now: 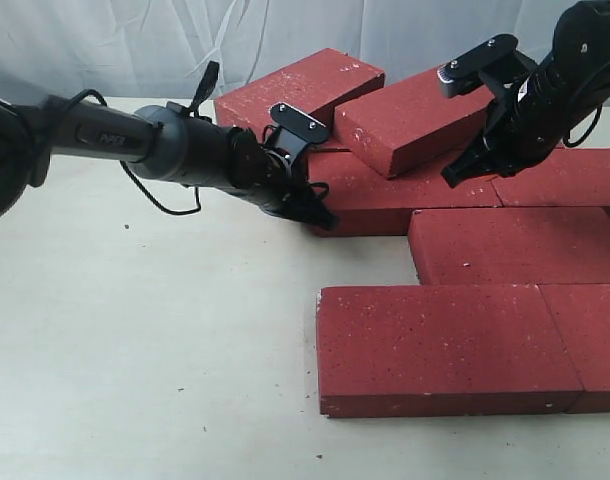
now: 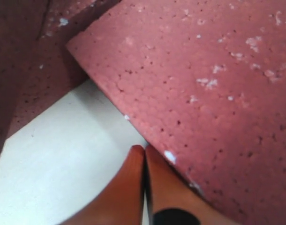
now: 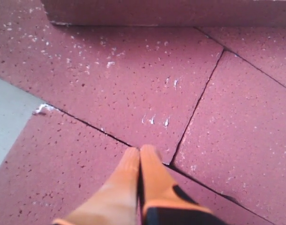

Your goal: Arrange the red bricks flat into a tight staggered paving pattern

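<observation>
Several red bricks lie on the pale table. Two form a front row (image 1: 430, 345), one sits behind them (image 1: 515, 245), and a back row (image 1: 390, 200) runs behind that. Two more rest tilted on top at the back (image 1: 415, 120) and back left (image 1: 300, 90). My left gripper (image 1: 322, 212) is shut, its tips (image 2: 144, 152) against the left end edge of a back-row brick (image 2: 204, 84). My right gripper (image 1: 455, 178) is shut and empty, with its tips (image 3: 140, 152) over a joint where flat bricks (image 3: 133, 79) meet, just below the tilted brick.
Bare table (image 1: 145, 350) spreads to the left and front of the bricks. A white curtain (image 1: 135, 40) hangs at the back. The left arm's black cable (image 1: 160, 200) loops over the table.
</observation>
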Controlling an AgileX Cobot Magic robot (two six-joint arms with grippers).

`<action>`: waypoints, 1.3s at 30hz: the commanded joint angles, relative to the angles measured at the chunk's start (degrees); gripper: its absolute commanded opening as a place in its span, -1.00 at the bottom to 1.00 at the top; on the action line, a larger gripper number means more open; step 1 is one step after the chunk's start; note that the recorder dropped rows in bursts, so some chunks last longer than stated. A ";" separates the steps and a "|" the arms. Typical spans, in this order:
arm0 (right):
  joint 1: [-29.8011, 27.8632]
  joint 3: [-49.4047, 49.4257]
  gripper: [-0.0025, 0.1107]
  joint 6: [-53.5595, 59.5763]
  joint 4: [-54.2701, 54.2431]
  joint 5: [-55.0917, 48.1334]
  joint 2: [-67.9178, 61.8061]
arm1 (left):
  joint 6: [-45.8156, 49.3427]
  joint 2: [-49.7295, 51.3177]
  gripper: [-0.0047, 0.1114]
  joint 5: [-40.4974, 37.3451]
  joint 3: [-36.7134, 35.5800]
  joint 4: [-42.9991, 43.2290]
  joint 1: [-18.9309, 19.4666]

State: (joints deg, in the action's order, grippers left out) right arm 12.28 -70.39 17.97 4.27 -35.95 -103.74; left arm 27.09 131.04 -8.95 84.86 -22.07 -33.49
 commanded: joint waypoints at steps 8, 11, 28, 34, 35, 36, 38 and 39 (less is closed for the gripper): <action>2.57 0.42 -0.97 -0.10 -5.78 -4.19 4.13 | -6.57 -4.77 -0.92 -16.15 0.37 11.26 -0.91; 3.38 0.42 -0.97 -0.10 -5.97 -3.68 4.00 | -13.44 -6.43 -0.92 -19.07 0.37 20.20 0.00; -13.30 -32.67 -0.97 0.51 -8.92 -3.06 -13.71 | -12.60 -12.08 -0.92 -7.55 0.69 20.48 0.26; -14.23 -51.60 -0.97 2.15 -11.28 -6.07 -28.70 | -11.51 -7.20 -0.92 -14.45 9.28 22.07 0.61; -14.23 -54.18 -0.97 2.15 -11.28 -7.08 -30.41 | -11.42 -6.36 -0.92 -15.68 11.13 22.63 0.61; -14.50 -57.40 -0.97 2.15 -11.11 -7.84 -32.15 | -11.42 -5.37 -0.92 -16.75 12.87 22.77 0.61; -14.91 -63.50 -0.97 2.15 -10.97 -9.37 -36.25 | -11.42 -3.79 -0.92 -17.58 15.51 22.63 0.61; -14.92 -65.68 -0.97 2.15 -10.97 -9.75 -37.88 | -11.42 -2.90 -0.92 -18.07 16.95 22.07 0.61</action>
State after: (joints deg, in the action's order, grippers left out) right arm -1.72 -129.34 19.73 -6.80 -43.95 -137.29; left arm 15.52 126.17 -25.35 98.38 0.00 -33.06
